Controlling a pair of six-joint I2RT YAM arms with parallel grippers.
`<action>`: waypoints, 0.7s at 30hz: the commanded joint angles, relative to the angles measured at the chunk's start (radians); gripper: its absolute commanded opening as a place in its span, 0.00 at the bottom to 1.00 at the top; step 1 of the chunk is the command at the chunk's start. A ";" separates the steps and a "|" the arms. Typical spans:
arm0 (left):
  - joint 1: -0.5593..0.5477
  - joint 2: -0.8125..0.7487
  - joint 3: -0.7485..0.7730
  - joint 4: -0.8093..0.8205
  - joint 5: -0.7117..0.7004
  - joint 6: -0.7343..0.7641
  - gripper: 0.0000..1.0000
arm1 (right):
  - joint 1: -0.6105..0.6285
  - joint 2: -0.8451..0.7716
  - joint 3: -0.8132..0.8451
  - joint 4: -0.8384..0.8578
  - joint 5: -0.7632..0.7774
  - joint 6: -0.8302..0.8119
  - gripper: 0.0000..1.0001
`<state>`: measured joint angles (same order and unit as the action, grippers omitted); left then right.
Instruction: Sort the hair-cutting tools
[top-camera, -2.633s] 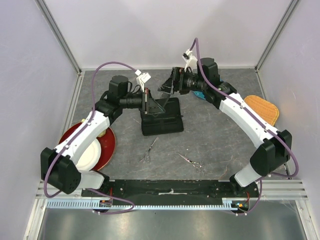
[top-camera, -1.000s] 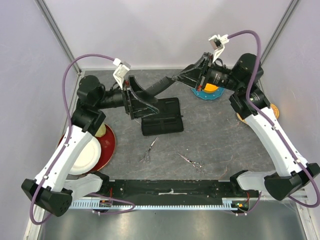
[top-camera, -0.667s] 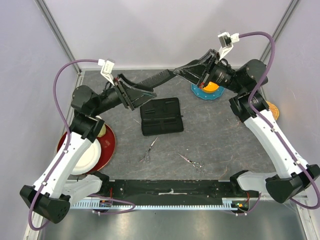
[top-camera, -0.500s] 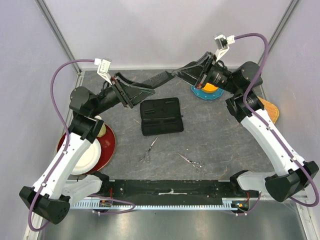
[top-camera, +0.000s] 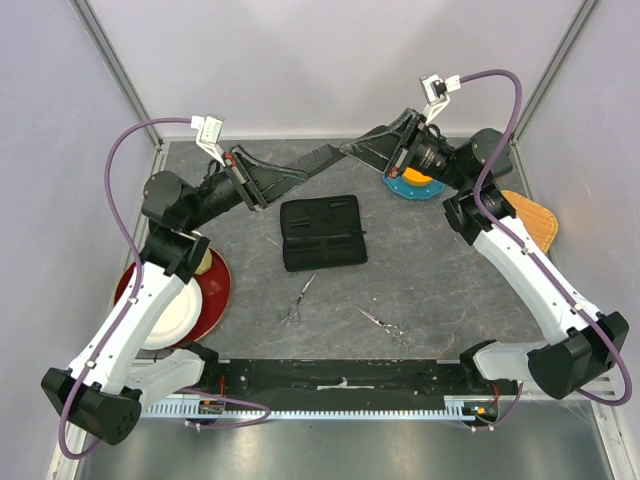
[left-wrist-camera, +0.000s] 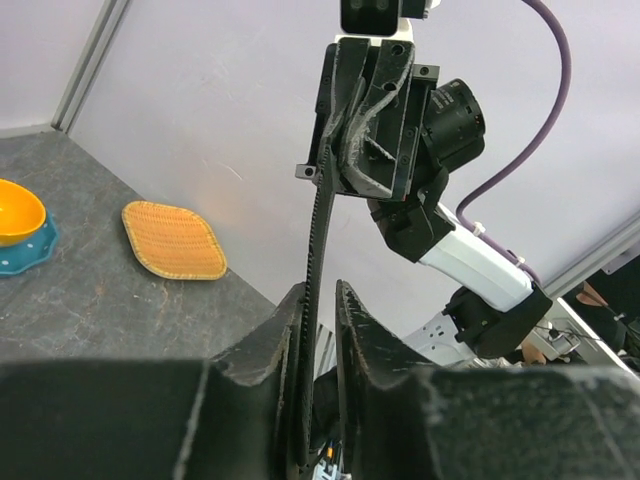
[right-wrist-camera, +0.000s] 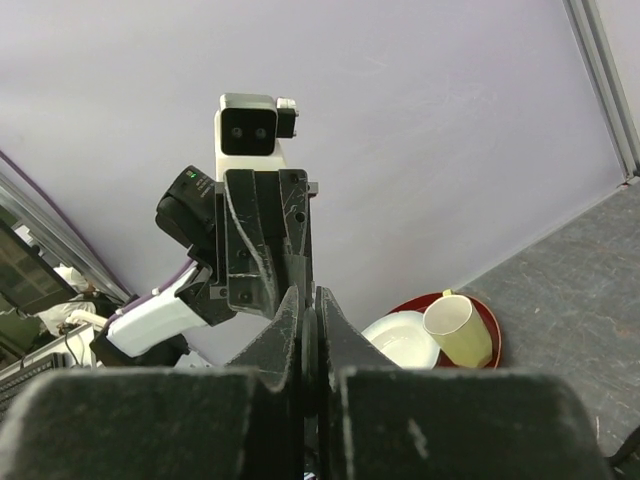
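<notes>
A long black comb (top-camera: 312, 158) hangs in the air above the table's back, stretched between both grippers. My right gripper (top-camera: 357, 150) is shut on its right end; in the right wrist view the comb (right-wrist-camera: 309, 345) is pinched flat between the fingers. My left gripper (top-camera: 270, 178) straddles the other end. In the left wrist view the comb (left-wrist-camera: 318, 230) lies against one finger, with a thin gap to the other, so the left gripper (left-wrist-camera: 318, 300) is narrowly open. Two silver scissors (top-camera: 298, 300) (top-camera: 383, 322) lie on the table, near the front.
A black folding case (top-camera: 322, 232) lies open at the table's middle. A red plate (top-camera: 218, 290) with a white bowl (top-camera: 168, 312) and a yellow cup (right-wrist-camera: 460, 330) sits at the left. A teal-and-orange bowl (top-camera: 415, 185) and a woven mat (top-camera: 530, 215) are at the right.
Both arms have lifted the comb higher and further back. The left gripper's jaws have opened from shut to a narrow gap around the comb's end.
</notes>
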<state>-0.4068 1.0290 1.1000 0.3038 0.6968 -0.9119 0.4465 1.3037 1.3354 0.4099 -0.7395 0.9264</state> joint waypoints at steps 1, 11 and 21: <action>-0.003 -0.015 0.014 0.017 -0.009 0.004 0.21 | -0.005 0.009 -0.004 0.006 0.015 -0.020 0.00; 0.000 -0.018 0.011 -0.008 -0.028 0.007 0.38 | -0.006 0.017 -0.013 -0.026 0.017 -0.025 0.00; 0.002 0.012 0.075 -0.191 -0.094 0.085 0.02 | -0.009 0.029 -0.013 -0.197 0.083 -0.075 0.58</action>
<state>-0.4034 1.0302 1.1000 0.2111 0.6571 -0.9012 0.4465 1.3106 1.3216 0.3603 -0.7223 0.9264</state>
